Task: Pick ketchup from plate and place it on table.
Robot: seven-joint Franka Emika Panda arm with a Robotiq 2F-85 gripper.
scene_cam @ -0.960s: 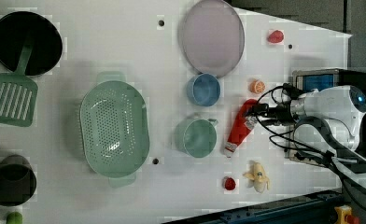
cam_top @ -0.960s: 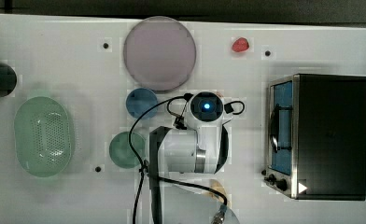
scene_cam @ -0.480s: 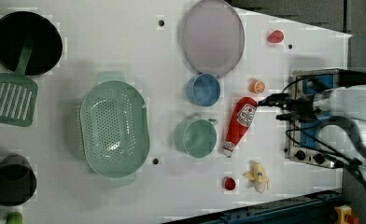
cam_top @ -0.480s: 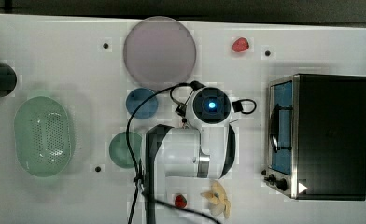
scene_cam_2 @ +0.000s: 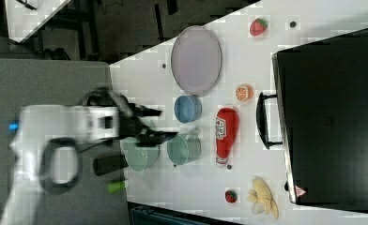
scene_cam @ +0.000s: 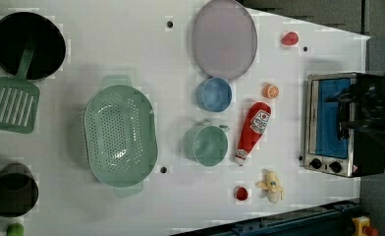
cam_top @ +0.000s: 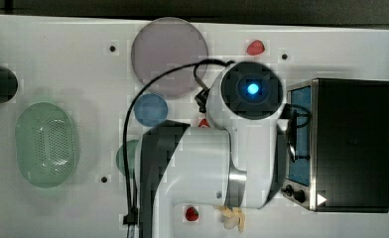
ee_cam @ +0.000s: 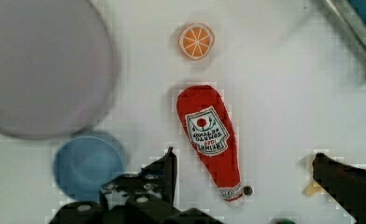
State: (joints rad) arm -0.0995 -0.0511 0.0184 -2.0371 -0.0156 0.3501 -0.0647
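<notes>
ketchup down on the table, arm clear above it

the ketchup (scene_cam: 252,132) lies flat on the white table (scene_cam: 131,44), label up, between the green cup (scene_cam: 206,144) and the toaster oven (scene_cam: 345,124), with the orange slice (scene_cam: 270,91) just off its broad end. the mauve-grey plate (scene_cam: 224,38) sits bare and well apart from it, beyond the blue bowl (scene_cam: 214,94). the gripper (scene_cam_2: 156,124) hangs high over the scene with its jaws spread wide and nothing between them; in the wrist view the two fingers (ee_cam: 169,168) frame the bottle from above without touching it. judged from this, the placing step looks complete, and little remains beyond withdrawing the arm. the bottle is a soft-looking red teardrop with a white printed label and a pale cap at its narrow end, which rests beside a small dark hole in the tabletop.
</notes>
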